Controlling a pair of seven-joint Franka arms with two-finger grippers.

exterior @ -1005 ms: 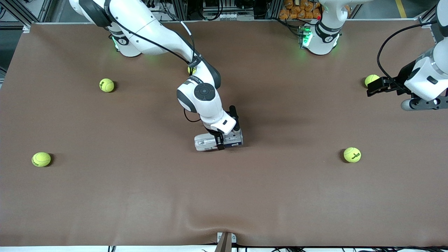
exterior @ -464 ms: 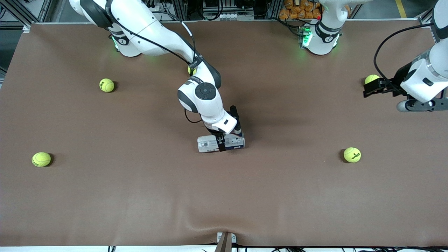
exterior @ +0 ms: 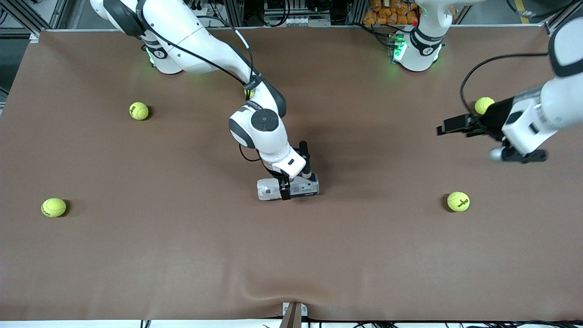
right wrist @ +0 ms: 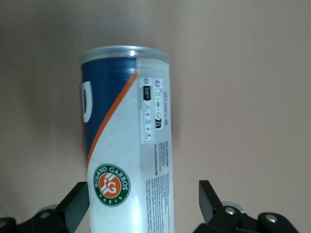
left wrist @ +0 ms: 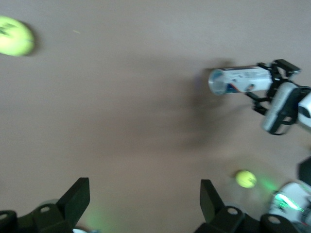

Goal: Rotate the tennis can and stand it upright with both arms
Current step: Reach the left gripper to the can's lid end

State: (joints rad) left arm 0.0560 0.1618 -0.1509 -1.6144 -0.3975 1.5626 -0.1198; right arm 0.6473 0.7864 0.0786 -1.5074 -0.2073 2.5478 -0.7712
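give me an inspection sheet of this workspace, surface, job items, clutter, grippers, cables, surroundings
Surface: brown table cover, wrinkled at the edge nearest the front camera.
Job's things: tennis can lying on its side mid-table.
Clutter: five tennis balls scattered around; one partly hidden by the right arm.
Grippers: right gripper open, straddling the can; left gripper open, in the air toward the left arm's end.
Cables: black cables run along both arms.
Surroundings: metal framing and equipment by the robot bases.

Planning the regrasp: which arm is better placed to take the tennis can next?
Right, probably. The right gripper sits directly at the lying tennis can, open jaws straddling its body in the right wrist view. The left gripper, also open, hangs over bare table toward the left arm's end, well clear of it.
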